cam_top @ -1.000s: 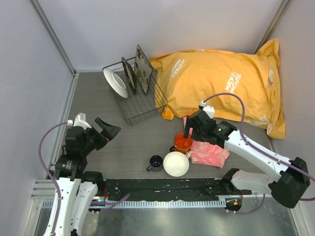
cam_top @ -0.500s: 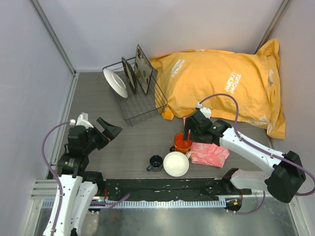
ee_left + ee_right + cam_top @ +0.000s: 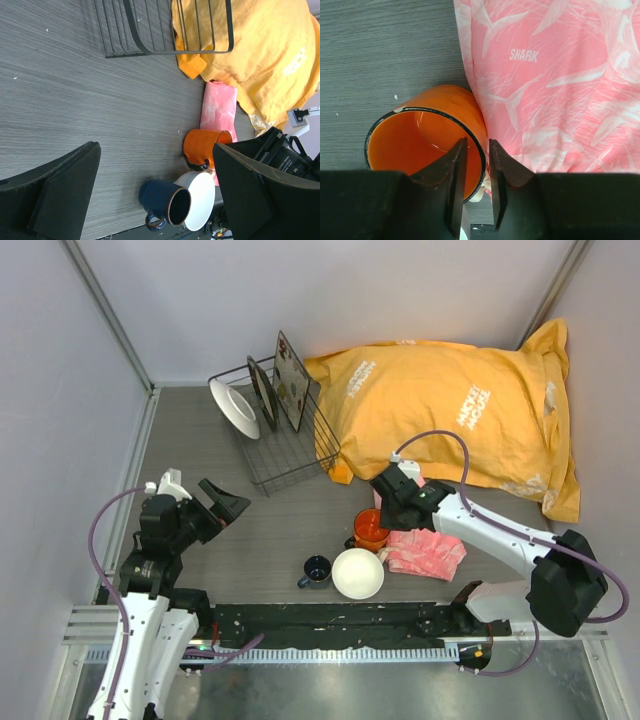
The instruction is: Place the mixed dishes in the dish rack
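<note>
Beside pink cloth (image 3: 550, 100), right gripper (image 3: 477, 150) straddling orange mug (image 3: 445, 102) rim.

Grey wood-grain tabletop (image 3: 190, 455); pale lilac-grey wall panels (image 3: 320, 290) on three sides; aluminium corner posts (image 3: 108, 315); even light.

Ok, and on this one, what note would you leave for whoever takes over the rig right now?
The right gripper is closing on the orange mug, one finger inside the rim and one outside. The mug stands on the table beside the pink cloth.
The left gripper is open and empty, over bare table.
Done: white plate, dark-rimmed plate and square tray stand on edge in the dish rack.
Left: the mug, white bowl and dark-blue cup.
</note>
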`<state>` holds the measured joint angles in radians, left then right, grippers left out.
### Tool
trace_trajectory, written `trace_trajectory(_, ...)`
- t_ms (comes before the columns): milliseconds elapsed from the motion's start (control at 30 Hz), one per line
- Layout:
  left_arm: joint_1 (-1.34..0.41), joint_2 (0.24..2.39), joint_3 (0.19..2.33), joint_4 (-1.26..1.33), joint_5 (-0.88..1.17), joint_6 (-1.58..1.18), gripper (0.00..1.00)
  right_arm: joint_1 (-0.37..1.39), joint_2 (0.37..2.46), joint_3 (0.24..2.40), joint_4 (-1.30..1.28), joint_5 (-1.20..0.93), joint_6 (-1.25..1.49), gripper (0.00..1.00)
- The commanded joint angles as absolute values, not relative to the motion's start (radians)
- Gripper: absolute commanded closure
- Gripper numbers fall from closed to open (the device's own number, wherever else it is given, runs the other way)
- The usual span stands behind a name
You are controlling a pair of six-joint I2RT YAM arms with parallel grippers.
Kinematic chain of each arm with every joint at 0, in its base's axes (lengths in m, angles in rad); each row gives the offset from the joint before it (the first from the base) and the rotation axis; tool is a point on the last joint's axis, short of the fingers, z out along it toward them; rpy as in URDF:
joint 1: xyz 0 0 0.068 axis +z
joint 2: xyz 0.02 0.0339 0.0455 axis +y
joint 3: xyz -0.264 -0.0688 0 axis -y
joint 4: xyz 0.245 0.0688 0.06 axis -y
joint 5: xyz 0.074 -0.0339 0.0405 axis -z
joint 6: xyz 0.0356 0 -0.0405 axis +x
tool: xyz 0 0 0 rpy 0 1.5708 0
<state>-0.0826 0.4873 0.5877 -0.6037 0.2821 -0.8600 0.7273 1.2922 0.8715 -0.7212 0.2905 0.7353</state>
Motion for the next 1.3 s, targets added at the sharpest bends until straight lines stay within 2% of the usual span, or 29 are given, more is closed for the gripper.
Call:
trace_trajectory(0, -0.081, 0.497, 0.584, -0.540, 0.316, -0.864, 0.00, 0.733, 1.292, 0.888, -0.664, 0.272, 0.724, 0.75)
trace_trajectory(100, -0.083, 0.492, 0.575, -0.540, 0.319, -0.864, 0.00, 0.733, 1.301, 0.899, -0.649, 0.270, 0.726, 0.82)
trace_trajectory(133, -0.083, 0.491, 0.575, -0.541, 0.321, -0.862, 0.00, 0.733, 1.305, 0.905, -0.646, 0.267, 0.727, 0.88)
trace_trajectory(200, -0.081, 0.485, 0.574, -0.548, 0.322, -0.864, 0.00, 0.733, 1.321, 0.926, -0.637, 0.265, 0.730, 0.91)
trace_trajectory(367, -0.083, 0.476, 0.574, -0.549, 0.328, -0.865, 0.00, 0.733, 1.359, 0.972, -0.620, 0.278, 0.719, 0.94)
trace_trajectory(867, -0.081, 0.468, 0.561, -0.557, 0.334, -0.868, 0.00, 0.735, 1.494, 1.106, -0.561, 0.256, 0.684, 0.97)
trace_trajectory(1000, -0.081, 0.471, 0.551, -0.552, 0.337, -0.868, 0.00, 0.735, 1.509, 1.111, -0.578, 0.273, 0.664, 0.81)
trace_trajectory(1100, -0.081, 0.477, 0.543, -0.542, 0.344, -0.870, 0.00, 0.735, 1.506, 1.109, -0.584, 0.278, 0.663, 0.64)
trace_trajectory(1133, -0.083, 0.479, 0.540, -0.540, 0.345, -0.873, 0.00, 0.735, 1.502, 1.109, -0.589, 0.279, 0.660, 0.53)
trace_trajectory(1267, -0.083, 0.488, 0.537, -0.525, 0.350, -0.874, 0.00, 0.735, 1.428, 1.086, -0.601, 0.285, 0.653, 0.40)
